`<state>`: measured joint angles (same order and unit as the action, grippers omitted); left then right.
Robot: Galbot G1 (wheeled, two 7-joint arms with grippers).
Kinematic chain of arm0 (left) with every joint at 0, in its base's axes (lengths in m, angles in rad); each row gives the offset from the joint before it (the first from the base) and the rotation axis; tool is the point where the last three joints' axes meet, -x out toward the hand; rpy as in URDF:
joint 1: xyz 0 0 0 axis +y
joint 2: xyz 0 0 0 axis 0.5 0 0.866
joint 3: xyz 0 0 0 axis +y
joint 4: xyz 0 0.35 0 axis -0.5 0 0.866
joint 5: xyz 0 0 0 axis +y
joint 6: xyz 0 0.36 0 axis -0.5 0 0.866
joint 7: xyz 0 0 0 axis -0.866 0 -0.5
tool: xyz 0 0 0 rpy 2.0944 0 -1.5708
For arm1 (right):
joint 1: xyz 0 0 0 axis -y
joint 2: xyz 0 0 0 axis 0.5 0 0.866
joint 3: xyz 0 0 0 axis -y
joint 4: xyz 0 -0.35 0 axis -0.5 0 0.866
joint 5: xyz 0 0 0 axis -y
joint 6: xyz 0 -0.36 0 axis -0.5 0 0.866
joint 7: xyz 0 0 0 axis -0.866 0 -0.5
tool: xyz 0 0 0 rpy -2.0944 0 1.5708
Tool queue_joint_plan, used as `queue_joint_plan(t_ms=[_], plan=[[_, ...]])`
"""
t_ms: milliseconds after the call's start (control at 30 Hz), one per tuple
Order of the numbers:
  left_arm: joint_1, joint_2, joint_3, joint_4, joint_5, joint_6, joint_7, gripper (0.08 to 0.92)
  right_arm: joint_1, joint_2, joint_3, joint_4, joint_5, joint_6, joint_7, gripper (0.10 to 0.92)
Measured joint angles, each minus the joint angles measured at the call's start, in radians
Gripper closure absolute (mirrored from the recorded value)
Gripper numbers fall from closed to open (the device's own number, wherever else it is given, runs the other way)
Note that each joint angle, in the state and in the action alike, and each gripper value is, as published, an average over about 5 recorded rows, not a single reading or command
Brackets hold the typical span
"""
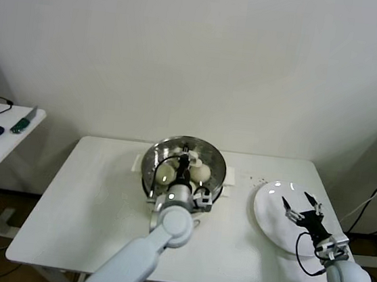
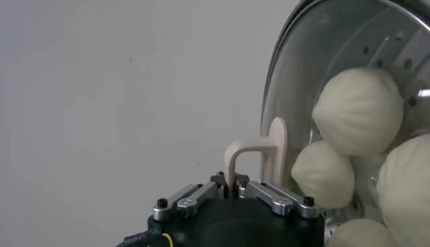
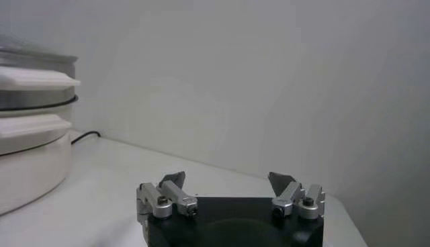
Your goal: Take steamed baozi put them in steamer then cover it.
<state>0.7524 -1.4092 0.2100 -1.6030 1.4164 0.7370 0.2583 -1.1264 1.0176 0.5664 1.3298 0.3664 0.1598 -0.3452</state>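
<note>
Now left gripper (image 2: pixel 232 190) fingers pinched shut on beige handle (image 2: pixel 259 156) of round glass lid (image 2: pixel 295 87), holding it over shiny steel steamer (image 1: pixel 217 159) to cover cream-white round baozi (image 2: pixel 358 111) inside, while right gripper (image 1: pixel 301 207) idles wide open, empty, beside steamer above white plate (image 1: pixel 267 211).

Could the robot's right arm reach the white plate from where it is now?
Probably yes. The right gripper hangs open right above the white plate, with nothing between them. The left gripper is busy elsewhere, shut on the glass lid's handle over the steamer, so it doesn't block the way.
</note>
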Motion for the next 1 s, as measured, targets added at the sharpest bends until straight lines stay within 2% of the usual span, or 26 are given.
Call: queue_joint_plan(t_ms=[167, 267, 600, 1000], plan=[[0.002, 0.001, 0.002, -0.002, -0.008, 0.000, -0.004, 0.848, 0.001, 0.001, -0.001, 0.000, -0.005, 0.000, -0.001, 0.203], [0.004, 0.004, 0.004, -0.007, -0.012, 0.000, -0.005, 0.817, 0.002, 0.001, -0.001, 0.000, -0.007, 0.000, -0.001, 0.203], [0.017, 0.030, 0.001, -0.050, -0.036, -0.002, -0.006, 0.535, 0.004, 0.002, -0.001, -0.001, -0.011, -0.004, -0.005, 0.203], [0.074, 0.105, -0.028, -0.174, -0.089, -0.001, -0.002, 0.207, 0.003, -0.001, 0.002, 0.013, -0.018, -0.038, 0.002, 0.203]])
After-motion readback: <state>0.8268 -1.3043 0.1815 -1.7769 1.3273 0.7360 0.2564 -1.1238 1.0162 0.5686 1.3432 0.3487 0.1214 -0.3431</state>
